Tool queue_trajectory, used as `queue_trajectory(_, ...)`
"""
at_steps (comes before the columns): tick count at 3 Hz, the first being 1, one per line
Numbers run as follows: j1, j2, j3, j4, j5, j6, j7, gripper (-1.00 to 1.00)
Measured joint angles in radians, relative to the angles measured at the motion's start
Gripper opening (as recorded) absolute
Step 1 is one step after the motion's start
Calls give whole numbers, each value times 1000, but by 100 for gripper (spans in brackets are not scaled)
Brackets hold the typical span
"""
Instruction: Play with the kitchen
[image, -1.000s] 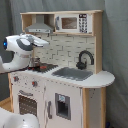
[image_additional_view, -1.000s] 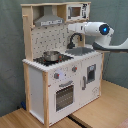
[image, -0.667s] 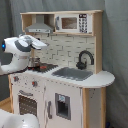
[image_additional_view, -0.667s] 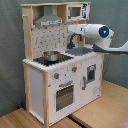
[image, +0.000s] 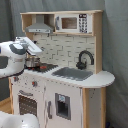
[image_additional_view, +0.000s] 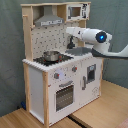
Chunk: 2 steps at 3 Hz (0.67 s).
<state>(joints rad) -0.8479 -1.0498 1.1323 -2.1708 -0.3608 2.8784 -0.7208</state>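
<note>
In the first exterior view the white robot arm reaches in from the first exterior view's left at about stove height, and its hand is up over the cooking side of the tall white and light-wood toy kitchen, which fills the middle of both exterior views and stands on a wooden floor. Whether the hand is wide or narrow I cannot tell, and it does not appear to hold anything. Just below it a small shiny metal pot sits on the black stove top, under the grey extractor hood. Further right along the counter come the grey sink basin and the curved black faucet, with a toy microwave on the shelf above. Below the counter are the oven door and a row of knobs. The step in hand looks like an approach toward the stove area, with nothing yet touched. The next move probably calls for lowering the hand onto the pot, or choosing a knob or the oven handle, while staying clear of the hood above.
</note>
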Motion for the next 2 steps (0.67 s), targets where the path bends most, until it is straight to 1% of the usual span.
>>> queue_trajectory(1,-9,-7,39,22,0,-41,100,100)
queue_trajectory(2,-23,-7,74,52,0,-85,182,100)
